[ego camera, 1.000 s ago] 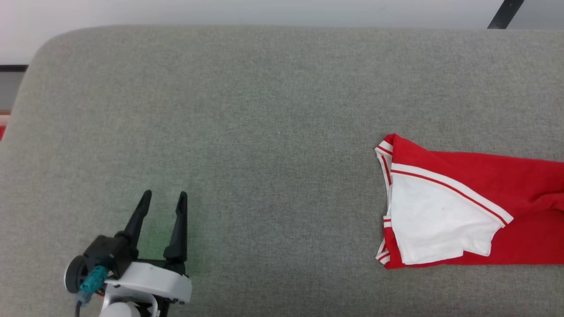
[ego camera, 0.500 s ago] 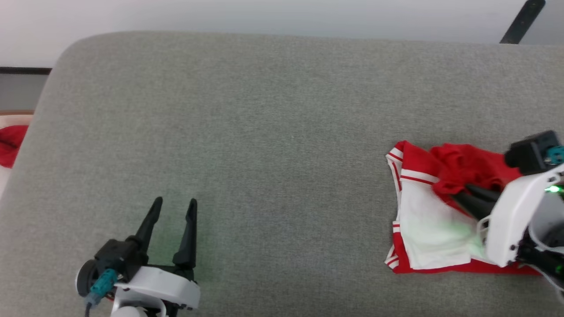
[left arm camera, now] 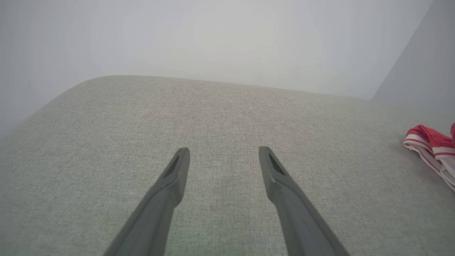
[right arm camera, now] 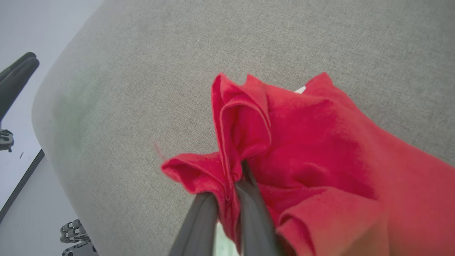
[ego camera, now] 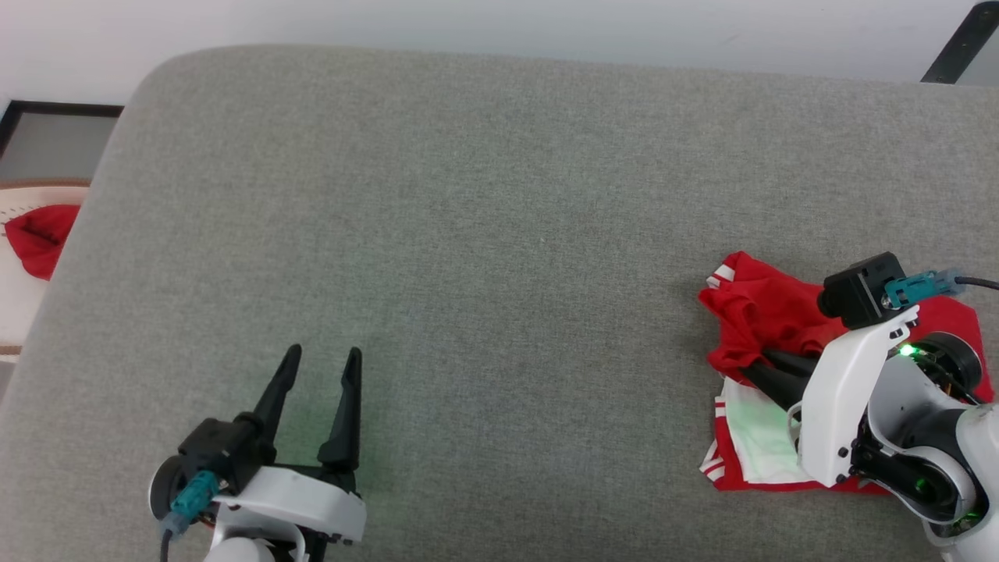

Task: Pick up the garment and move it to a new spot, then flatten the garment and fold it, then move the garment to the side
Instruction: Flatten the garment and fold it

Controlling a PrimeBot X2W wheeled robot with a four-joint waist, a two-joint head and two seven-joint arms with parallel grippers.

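The garment (ego camera: 761,312), a red jersey with white, red-striped trim and white lining, lies bunched at the right of the grey cushion (ego camera: 499,234). My right gripper (ego camera: 753,368) is shut on a fold of its red cloth, and the right wrist view shows the garment (right arm camera: 302,142) pinched between the dark fingers (right arm camera: 249,209). My left gripper (ego camera: 320,363) rests open and empty at the lower left, far from the cloth. From the left wrist, my left gripper (left arm camera: 224,153) points across bare cushion, with the garment's (left arm camera: 432,145) striped edge at the far right.
The cushion's rounded left corner (ego camera: 148,86) drops off to the floor. Beyond that edge lies a red item (ego camera: 39,238) on a pale surface. A white wall (ego camera: 468,23) runs behind the cushion, and a dark bar (ego camera: 956,47) crosses the upper right corner.
The head camera has shifted. My right gripper has come into view shut on the garment and dragged its red cloth leftward, bunching it over the white lining. The left gripper stays open.
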